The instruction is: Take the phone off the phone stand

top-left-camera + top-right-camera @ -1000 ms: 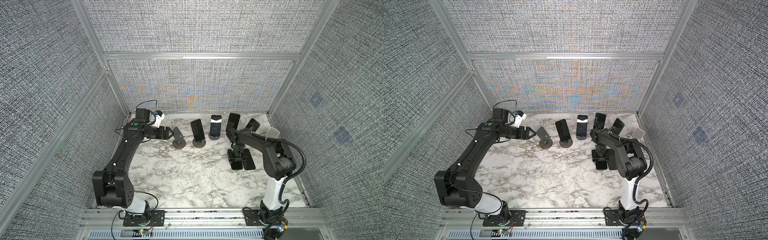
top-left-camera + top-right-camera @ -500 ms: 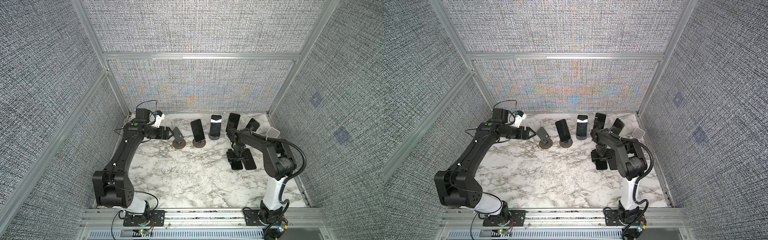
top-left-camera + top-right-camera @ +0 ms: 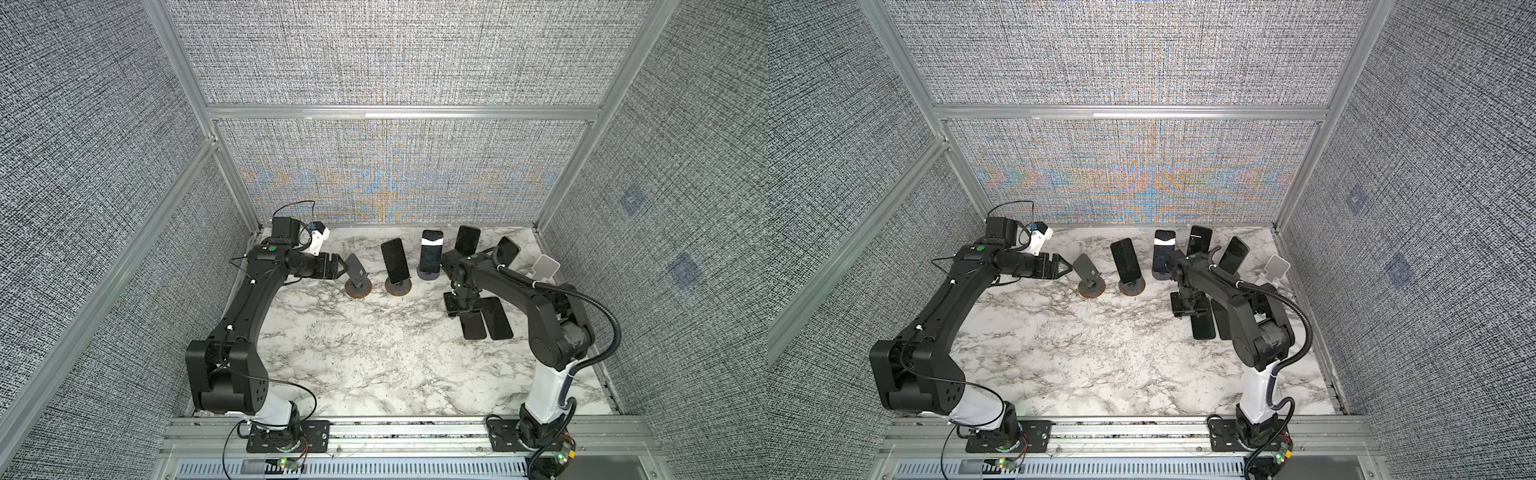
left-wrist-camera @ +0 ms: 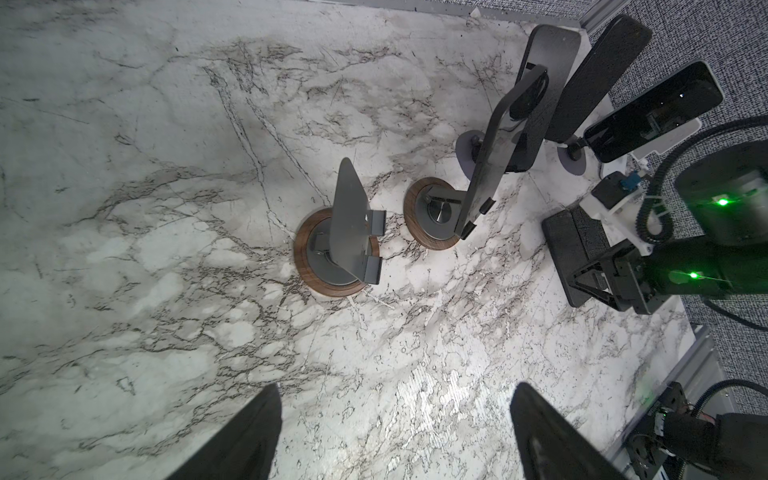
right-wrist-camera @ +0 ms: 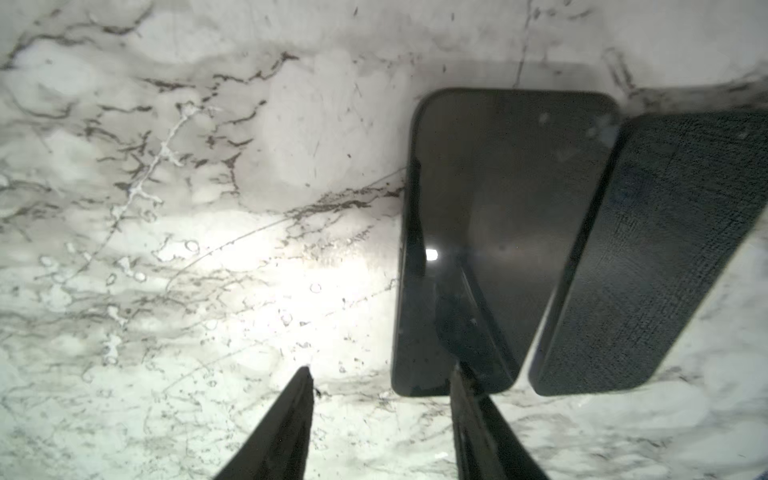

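Now lift right claw (image 5: pixel 382 368), parted and empty, straight off the flat phone (image 5: pixel 498 208) on the tabletop (image 3: pixel 374 353); then reach open left claw (image 3: pixel 341 270) past the empty stand (image 3: pixel 356 270) for the propped phone (image 3: pixel 395 259) just right.

No lettering, brand or number can be read anywhere. The upright phone (image 3: pixel 431 250) with a white band across its screen, seen in both top views, may be showing a graphic, but it is too small to read. The bluish squares (image 3: pixel 631 200) on the right wall are only blurs.
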Tool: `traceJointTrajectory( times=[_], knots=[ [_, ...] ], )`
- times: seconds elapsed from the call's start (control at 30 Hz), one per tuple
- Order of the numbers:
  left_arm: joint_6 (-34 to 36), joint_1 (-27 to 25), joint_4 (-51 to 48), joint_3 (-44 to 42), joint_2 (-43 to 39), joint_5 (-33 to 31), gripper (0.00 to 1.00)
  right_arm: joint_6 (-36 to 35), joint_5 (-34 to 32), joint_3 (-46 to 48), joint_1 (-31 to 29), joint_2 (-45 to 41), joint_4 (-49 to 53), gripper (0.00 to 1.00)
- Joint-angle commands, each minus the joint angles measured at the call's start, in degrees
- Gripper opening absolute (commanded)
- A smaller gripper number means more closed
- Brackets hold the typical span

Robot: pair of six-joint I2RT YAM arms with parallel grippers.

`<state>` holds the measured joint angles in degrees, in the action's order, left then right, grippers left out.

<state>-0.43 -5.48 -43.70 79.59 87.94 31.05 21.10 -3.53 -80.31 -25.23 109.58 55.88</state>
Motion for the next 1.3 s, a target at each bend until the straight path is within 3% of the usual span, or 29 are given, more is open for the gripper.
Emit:
traceJointTrajectory(
  times=[0.0, 0.53, 0.77, 1.1, 1.27],
  knots=[
    [0.8, 0.0, -0.7, 0.4, -0.3, 0.2, 0.87, 2.0, 3.1, 0.6, -0.5, 1.5, -2.9, 0.48],
    [0.9, 0.0, -0.8, 0.3, 0.0, 0.1, 0.87, 2.7, 0.4, 7.8, 0.9, 0.2, -5.3, 0.46],
    [0.8, 0.0, -0.7, 0.3, 0.2, 0.3, 0.87, 1.6, 0.4, 5.6, 1.1, -0.1, -4.1, 0.46],
    [1.0, 0.0, -0.6, 0.2, 0.3, 0.5, 0.87, 1.7, 4.2, 1.7, 0.2, -5.7, -6.8, 0.46],
    [2.3, -0.4, 1.7, -0.9, 0.2, 7.6, 0.86, -1.4, 9.8, 3.9, 0.1, -12.9, -13.1, 0.5]
  ],
)
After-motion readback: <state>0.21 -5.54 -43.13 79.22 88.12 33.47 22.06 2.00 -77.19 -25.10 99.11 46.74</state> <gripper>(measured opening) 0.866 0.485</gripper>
